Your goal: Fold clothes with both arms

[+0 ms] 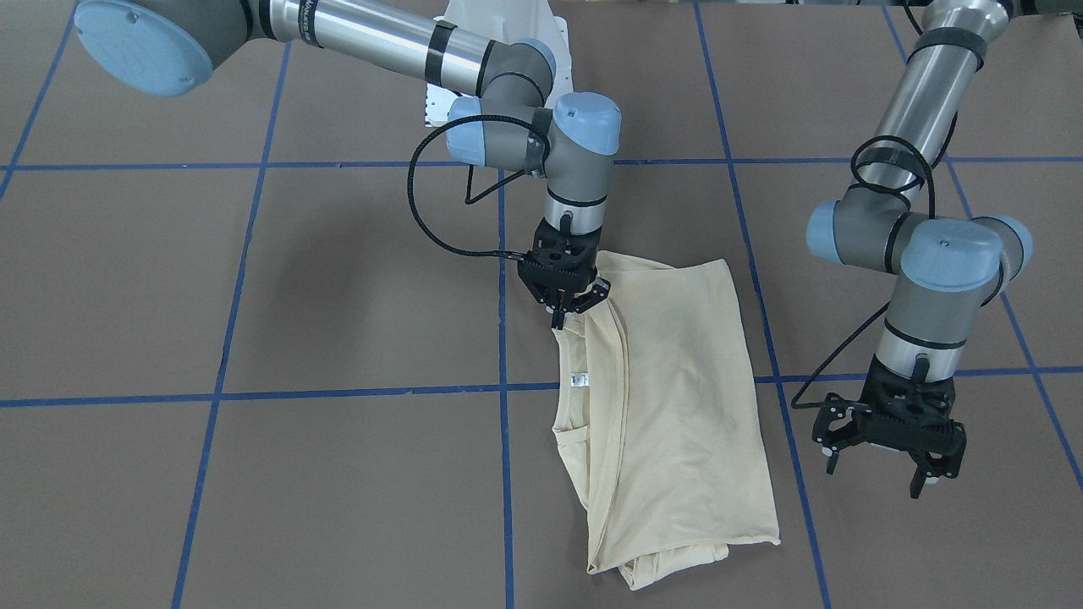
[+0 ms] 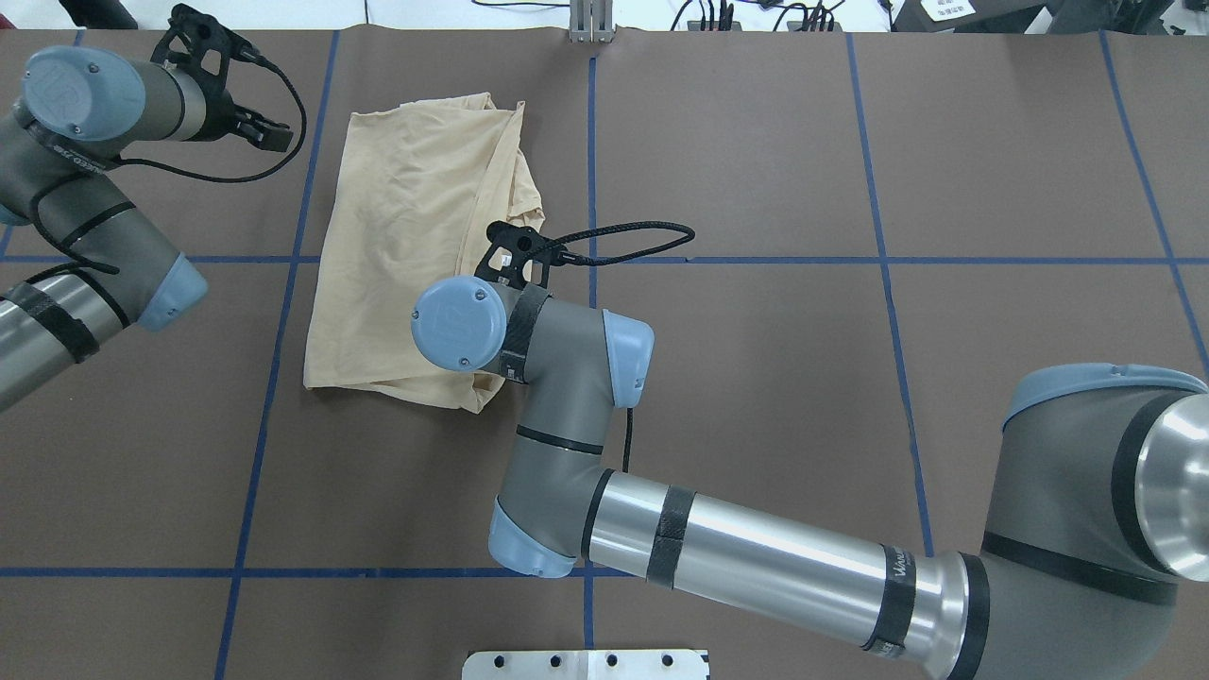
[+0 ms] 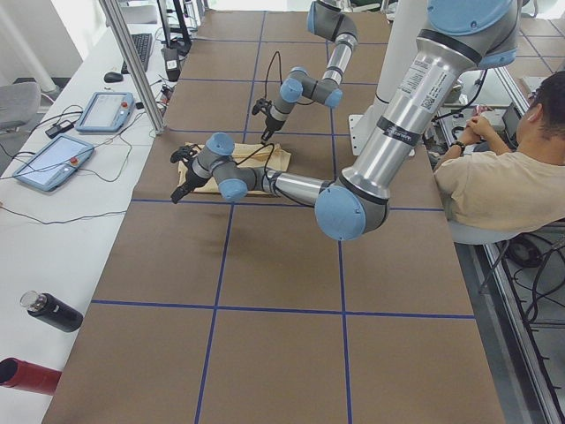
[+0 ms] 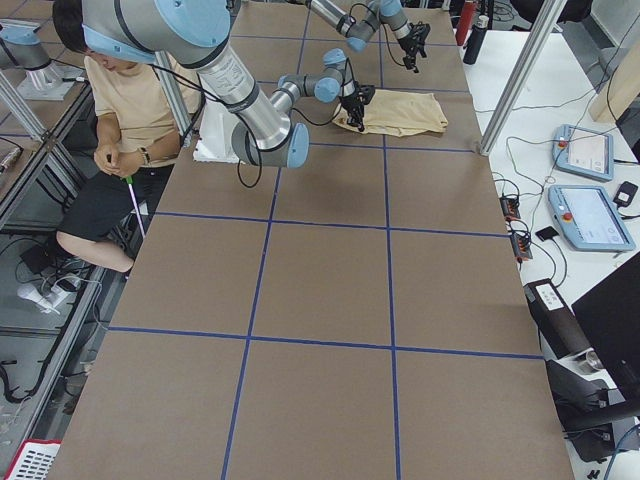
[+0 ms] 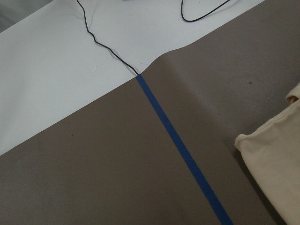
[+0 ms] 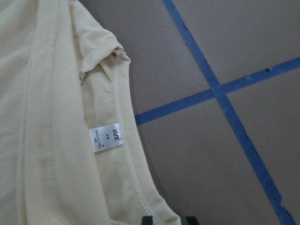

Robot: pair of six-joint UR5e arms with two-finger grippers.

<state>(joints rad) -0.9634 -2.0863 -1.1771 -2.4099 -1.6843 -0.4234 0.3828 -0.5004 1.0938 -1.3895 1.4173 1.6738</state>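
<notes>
Brown blue-taped table (image 1: 338,279), right tool (image 1: 568,311) clenched on cream T-shirt (image 1: 685,381), left tool (image 1: 876,472) released alongside.

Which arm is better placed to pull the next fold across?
Right. The right gripper pinches the T-shirt at its collar edge; the left gripper hangs open off the cloth, over the table.

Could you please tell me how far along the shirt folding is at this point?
Done: the T-shirt lies doubled into a long panel. In hand: the right hand pinches its edge near the neck label; the left hand hangs open beside it, empty. Left: likely the crosswise folds to shorten it.
</notes>
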